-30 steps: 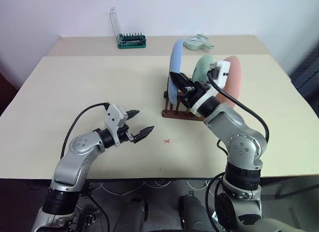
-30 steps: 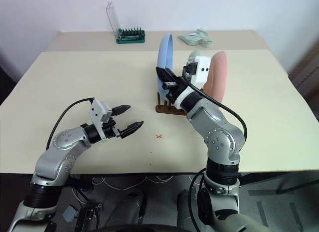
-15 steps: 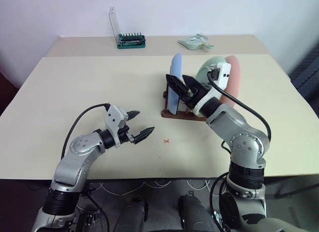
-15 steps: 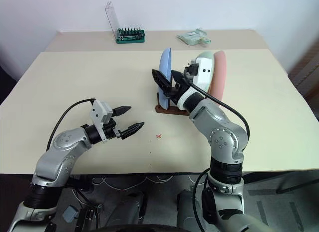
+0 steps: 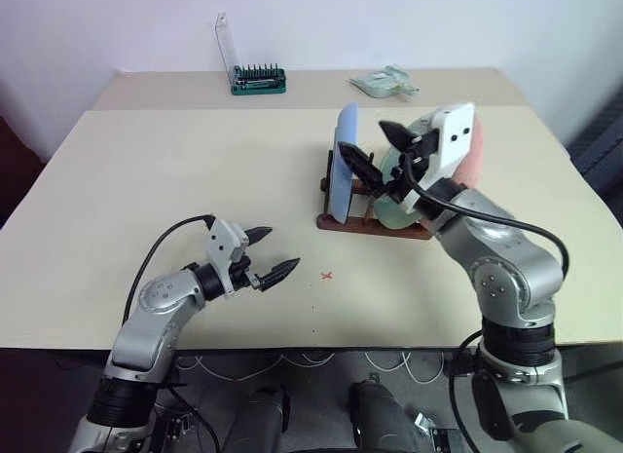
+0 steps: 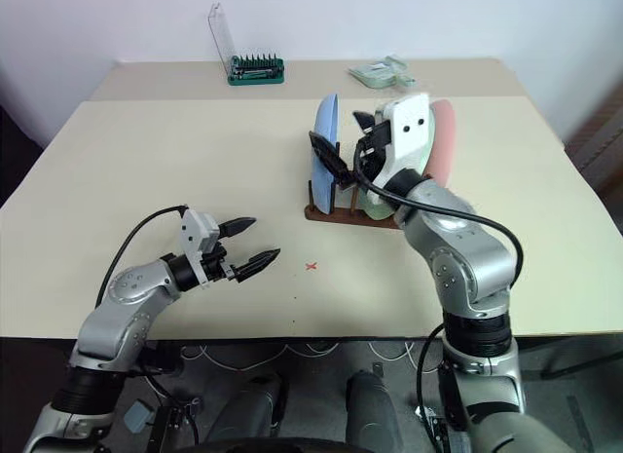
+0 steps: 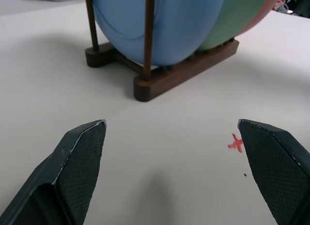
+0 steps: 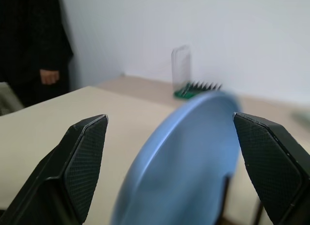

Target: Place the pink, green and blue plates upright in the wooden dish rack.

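Surface: beige table (image 5: 175, 180) against a white wall; a green bit case (image 5: 257, 79) with its clear lid up sits at the far edge, a pale green item (image 5: 385, 81) near it.
Wooden dish rack: wooden dish rack (image 5: 368, 221) sits right of the table's centre, dark pegs upright.
Blue plate: blue plate (image 5: 343, 161) stands on edge in the slot at the rack's left end, between pegs, leaning a little.
Green plate: green plate (image 7: 232, 22) stands just behind the blue one, largely hidden by my right arm in the head views.
Pink plate: pink plate (image 5: 471, 161) stands last, at the rack's right end.
Right gripper: right gripper (image 5: 380, 147) released, jaws spread wide above the blue plate's rim, holding nothing; I see the rim between the pads (image 8: 87, 162) in the right wrist view.
Right arm pose: forearm raised over the rack, gripper pointing level and towards my left.
Left gripper: left gripper (image 5: 269, 253) released and empty, pointing level at the rack from well left of it, low over the table beside a red cross mark (image 5: 327, 276).
Step in hand: clearing off, I judge; all three plates appear racked.
How to do it well: I would lift the right gripper straight up and back, jaws kept wide, so neither pad clips the blue rim and tips it out of its slot.
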